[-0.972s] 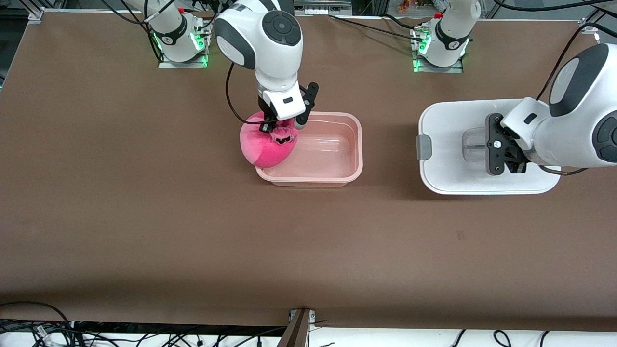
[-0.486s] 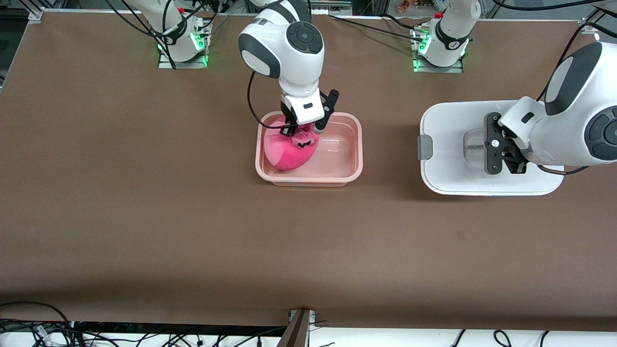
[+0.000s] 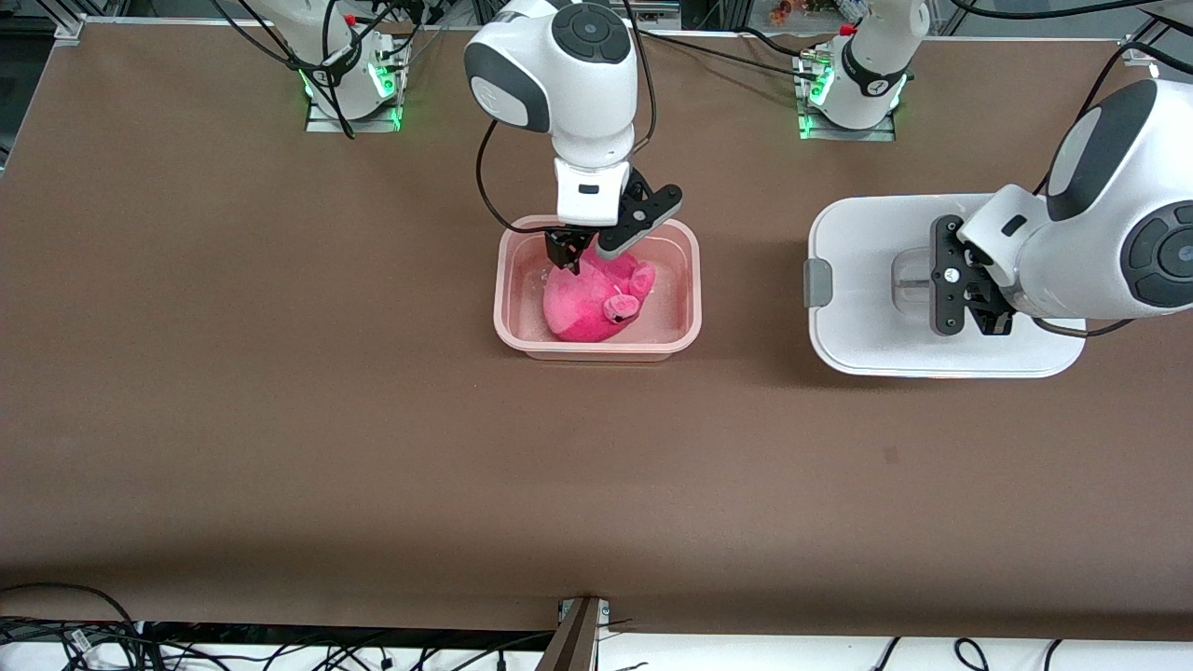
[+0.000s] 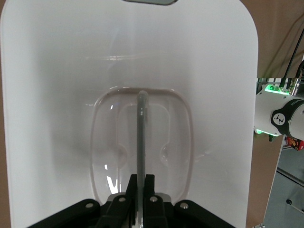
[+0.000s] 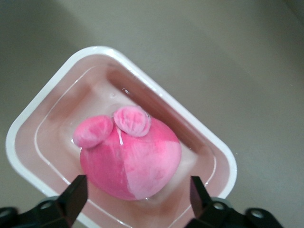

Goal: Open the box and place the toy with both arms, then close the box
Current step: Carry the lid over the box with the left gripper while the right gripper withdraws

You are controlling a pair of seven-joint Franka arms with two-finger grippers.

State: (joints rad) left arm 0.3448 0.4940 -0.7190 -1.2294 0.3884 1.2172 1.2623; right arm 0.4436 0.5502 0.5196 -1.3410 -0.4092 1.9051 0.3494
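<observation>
Sitting in box mid-tabletop: toy. R gripper over it, fingers apart. L gripper clamped on lid handle nr L-arm edge.

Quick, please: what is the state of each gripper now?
Left gripper: shut on white lid's clear handle.
Right gripper: open, over pink plush toy.

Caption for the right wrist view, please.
Open right gripper above the pink toy, which lies free inside the lidless box.
</observation>
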